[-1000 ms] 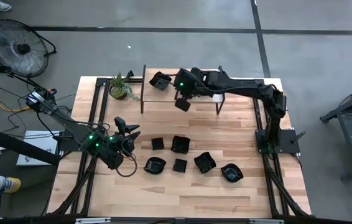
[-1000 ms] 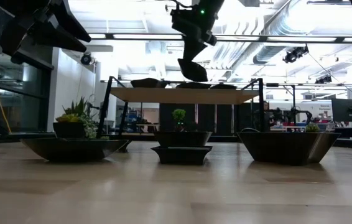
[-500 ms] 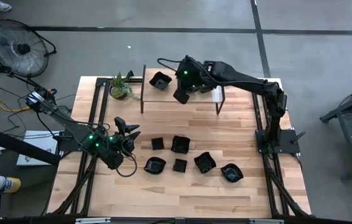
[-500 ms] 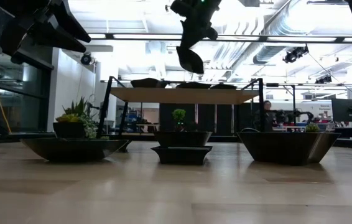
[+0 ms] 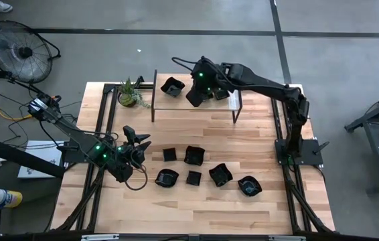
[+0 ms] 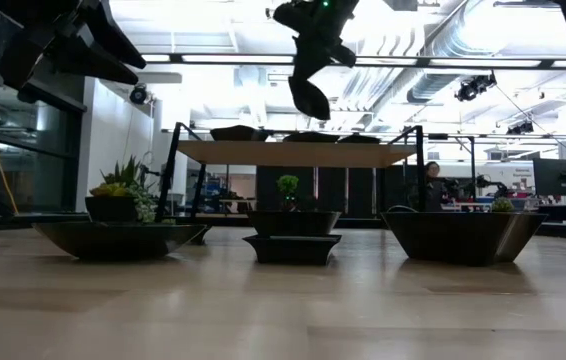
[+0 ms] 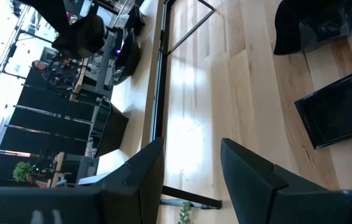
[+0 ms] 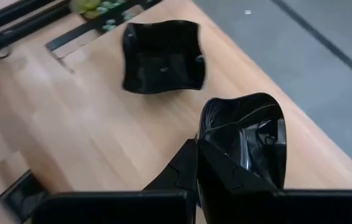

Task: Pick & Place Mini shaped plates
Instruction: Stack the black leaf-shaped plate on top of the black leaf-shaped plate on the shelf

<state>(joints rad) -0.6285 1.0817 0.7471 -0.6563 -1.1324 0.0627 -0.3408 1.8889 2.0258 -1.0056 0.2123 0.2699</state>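
Overhead, the right claw point(image 5: 195, 98) pinches a glossy black mini plate point(image 8: 244, 140) above the raised shelf point(image 5: 179, 100); six more plates point(image 5: 193, 177) sit on the desk point(image 5: 176, 207). The left claw point(image 5: 139, 140) hovers partly open.

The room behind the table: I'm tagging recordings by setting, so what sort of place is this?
Probably an open industrial lab or workshop: exposed ducts and strip lights overhead, a concrete floor with a fan, and more workbenches behind.

Glossy black plates point(image 5: 190, 155), pale wood table point(image 5: 176, 207)
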